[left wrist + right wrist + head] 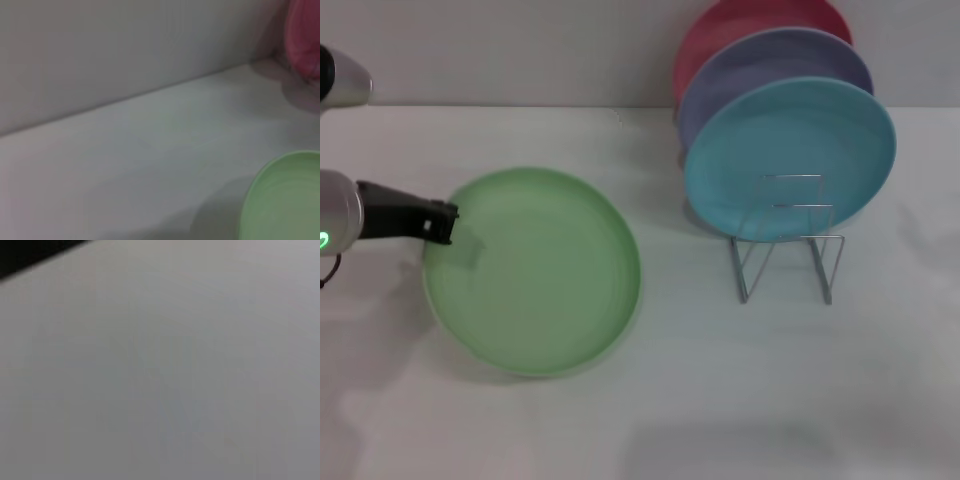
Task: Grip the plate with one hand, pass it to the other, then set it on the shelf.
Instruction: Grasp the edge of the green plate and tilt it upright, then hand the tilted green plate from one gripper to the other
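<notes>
The light green plate point(535, 270) lies on the white table left of centre, and a shadow shows under its left and near edges. My left gripper point(442, 223) reaches in from the left and is shut on the plate's left rim, its shadow falling faintly on the plastic. In the left wrist view the plate's edge point(285, 200) and part of the red plate appear. The wire shelf point(788, 240) stands to the right of the plate, its front loops bare. My right gripper is out of view, and its wrist view shows only a blank grey surface.
A turquoise plate point(790, 155), a lavender plate point(760, 70) and a red plate point(740, 25) stand upright in the shelf's rear slots. A wall runs along the table's far edge. Bare table surface point(720, 400) lies in front of the shelf.
</notes>
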{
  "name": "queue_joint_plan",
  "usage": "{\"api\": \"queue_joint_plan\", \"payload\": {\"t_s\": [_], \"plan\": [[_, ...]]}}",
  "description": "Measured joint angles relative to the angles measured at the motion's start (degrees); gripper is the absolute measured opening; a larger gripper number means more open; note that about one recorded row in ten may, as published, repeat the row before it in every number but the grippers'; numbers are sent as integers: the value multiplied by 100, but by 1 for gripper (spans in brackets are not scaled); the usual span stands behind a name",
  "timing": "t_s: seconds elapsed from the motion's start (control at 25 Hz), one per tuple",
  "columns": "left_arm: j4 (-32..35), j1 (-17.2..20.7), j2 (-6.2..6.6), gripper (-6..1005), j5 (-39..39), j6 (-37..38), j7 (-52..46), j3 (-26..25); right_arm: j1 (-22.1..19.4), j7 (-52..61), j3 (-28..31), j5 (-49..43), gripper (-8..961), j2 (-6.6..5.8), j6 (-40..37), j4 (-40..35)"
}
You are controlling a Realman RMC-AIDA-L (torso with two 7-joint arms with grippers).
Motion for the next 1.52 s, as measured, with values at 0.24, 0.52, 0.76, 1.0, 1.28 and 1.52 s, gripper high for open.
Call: {"api": "queue_joint_plan", "payload": {"t_s": [0.24, 0.52, 0.76, 1.0, 1.28, 1.52], "plan": [[420, 10, -9, 35, -9, -3, 20, -5, 368, 1747, -435, -1285, 830, -89, -3831, 2917], [556, 0, -9, 35, -7, 50, 21, -9, 793, 6096, -600, -5773, 831, -157, -6909, 5265], [670, 28, -16, 34, -1, 240, 22, 19, 1751, 11265, -492, -10635, 831, -347, -6024, 6149], [688, 7, -8, 34, -1, 280, 30, 37, 3031, 13953, -236, -12711, 828, -476, -3850, 5855], [692, -13, -16, 35, -5, 294, 30, 90, 3747, 13671, -214, -12812, 813, -475, -3160, 5007], [694, -5, -18, 34, -60, 292, 30, 95, 4016, 13448, -218, -12992, 800, -443, -3149, 4495]]}}
